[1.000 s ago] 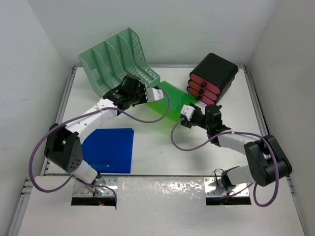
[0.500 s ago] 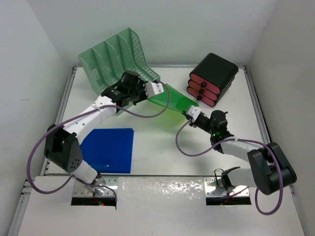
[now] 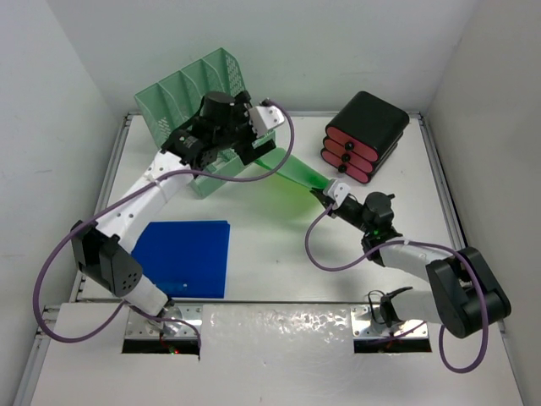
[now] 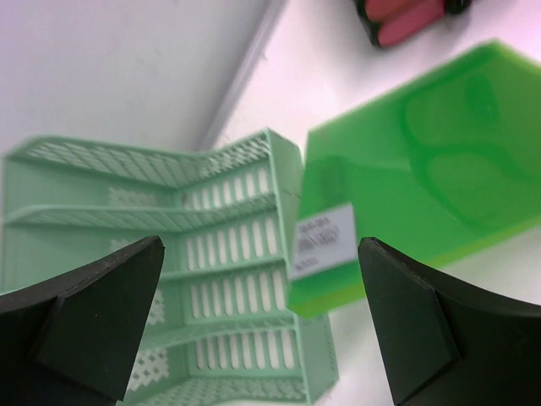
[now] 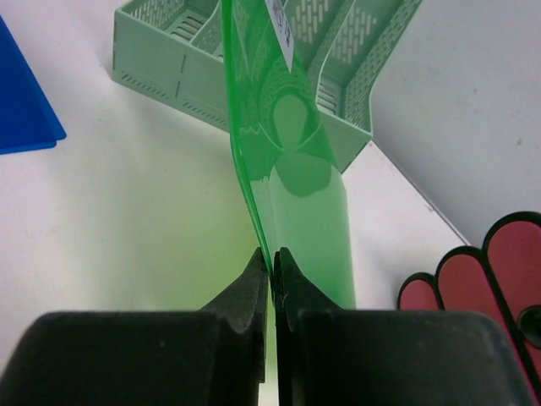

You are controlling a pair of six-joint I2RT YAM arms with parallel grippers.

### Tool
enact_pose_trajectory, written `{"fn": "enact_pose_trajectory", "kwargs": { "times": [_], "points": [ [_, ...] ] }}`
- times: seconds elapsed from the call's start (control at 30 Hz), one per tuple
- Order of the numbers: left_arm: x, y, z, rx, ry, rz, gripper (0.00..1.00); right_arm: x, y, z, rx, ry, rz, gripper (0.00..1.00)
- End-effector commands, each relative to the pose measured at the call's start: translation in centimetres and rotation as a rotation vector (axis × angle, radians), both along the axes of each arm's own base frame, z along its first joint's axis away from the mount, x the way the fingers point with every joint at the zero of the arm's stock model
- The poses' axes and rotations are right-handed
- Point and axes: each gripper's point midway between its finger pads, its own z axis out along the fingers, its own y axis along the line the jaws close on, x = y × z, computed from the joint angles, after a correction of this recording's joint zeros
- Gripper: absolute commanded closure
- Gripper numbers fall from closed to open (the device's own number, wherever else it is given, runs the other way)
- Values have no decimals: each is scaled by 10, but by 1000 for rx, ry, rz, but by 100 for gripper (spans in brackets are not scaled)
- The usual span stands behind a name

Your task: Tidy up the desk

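The left fingers (image 4: 84,313), down at the green folder (image 3: 296,173) a second ago, are now hanging wide apart and empty above the mint mesh rack (image 3: 182,93) at the far left of the tabletop (image 3: 270,254). The right fingers (image 5: 245,296) are staying clamped on the folder's near edge, and the folder is standing steeper on edge than before. The tabletop is lying under both arms between white walls, bearing an unmoved blue folder (image 3: 188,258) near left and a black-and-red drawer unit (image 3: 365,135) far right.
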Motion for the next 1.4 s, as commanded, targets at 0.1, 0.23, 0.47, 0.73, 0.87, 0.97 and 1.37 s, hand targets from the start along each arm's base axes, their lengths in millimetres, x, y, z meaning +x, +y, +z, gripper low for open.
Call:
{"fn": "enact_pose_trajectory", "kwargs": {
  "times": [0.1,0.23,0.47,0.73,0.87,0.97,1.37],
  "points": [
    [-24,-32,61,-9,-76,-268,0,9,5,18,70,-13,-7,100],
    [-58,-30,10,309,-86,-561,0,9,7,19,70,2,-1,100],
    [-63,-32,-54,409,-11,-642,0,7,8,18,64,1,6,100],
    [-38,-60,-88,414,2,-534,6,5,6,22,64,-13,5,100],
    [-34,-60,-110,438,27,-490,57,1,10,21,51,-8,38,100],
    [-38,-62,-111,404,31,-462,100,-4,14,15,23,-16,79,100],
    [-79,-67,-48,352,-8,-661,100,5,27,-1,-86,27,168,43]
  ]
}}
